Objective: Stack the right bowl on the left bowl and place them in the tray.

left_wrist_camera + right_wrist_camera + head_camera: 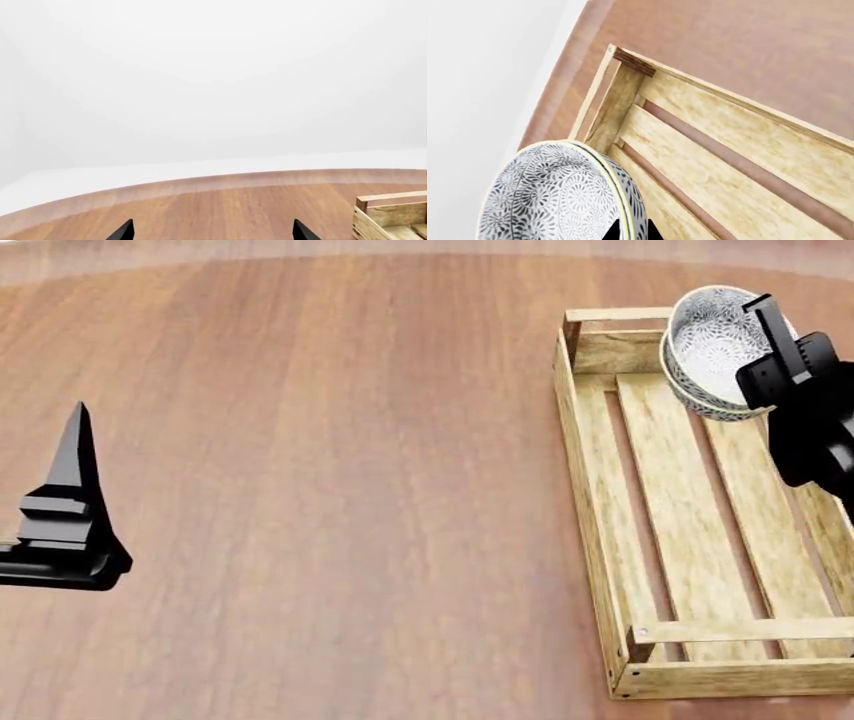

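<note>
At left, the black left gripper (60, 530) hangs empty over the brown wooden bench (334, 440), fingers spread. At right, the black right gripper (787, 360) pinches the rim of the nested grey-patterned ceramic bowls (707, 345), tilted above the far end of the long light-wood slatted tray (594, 540). Rigid, glazed and likely slippery and breakable, they seem best gripped at the rim.

Left gripper (78, 440) matte black, pointed fingers; right gripper (787, 360) black, blocky, seemingly stepped.
</note>
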Controlling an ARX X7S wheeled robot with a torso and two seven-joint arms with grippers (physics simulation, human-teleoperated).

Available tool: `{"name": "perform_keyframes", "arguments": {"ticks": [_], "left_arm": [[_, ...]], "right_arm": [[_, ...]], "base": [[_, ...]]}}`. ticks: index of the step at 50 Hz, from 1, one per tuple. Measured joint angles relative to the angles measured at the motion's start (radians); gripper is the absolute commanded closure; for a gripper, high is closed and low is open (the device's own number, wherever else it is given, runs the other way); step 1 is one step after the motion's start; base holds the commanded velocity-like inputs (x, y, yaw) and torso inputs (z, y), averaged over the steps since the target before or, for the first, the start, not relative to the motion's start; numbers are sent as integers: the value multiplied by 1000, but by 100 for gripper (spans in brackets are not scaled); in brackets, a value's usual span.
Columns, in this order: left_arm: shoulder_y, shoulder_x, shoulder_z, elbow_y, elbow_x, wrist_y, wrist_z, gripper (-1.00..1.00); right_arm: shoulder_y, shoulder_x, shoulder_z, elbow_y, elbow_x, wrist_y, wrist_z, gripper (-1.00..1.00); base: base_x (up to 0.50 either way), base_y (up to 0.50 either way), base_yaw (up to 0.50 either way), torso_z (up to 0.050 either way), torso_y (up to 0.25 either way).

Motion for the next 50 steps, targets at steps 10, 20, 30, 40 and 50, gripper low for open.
{"name": "perform_keyframes", "arguments": {"ticks": [10,20,30,40,50], "left_arm": [[1,-2,1,-2,-3,2,-1,-100],[-2,-4,-1,-1,-11,-1,-6,-100],[-5,-4,2,0,-15,-1,-11,-100],[-8,-7,10,0,-10,-4,-18,-100],[-8,-9,22,-4,-5,-2,-20,-100]], "right_arm": [[-26,15,93,1,-1,1,33,100],[-26,18,124,2,-13,-6,69,100],[3,8,79,3,-30,-4,101,100],[16,-4,38,4,-23,4,108,100],[7,-10,14,0,-15,7,110,100]], "base": [[0,0,0,0,1],[0,0,0,0,0],[0,0,0,1,1],[0,0,0,0,-64],[0,0,0,0,-138]]}}
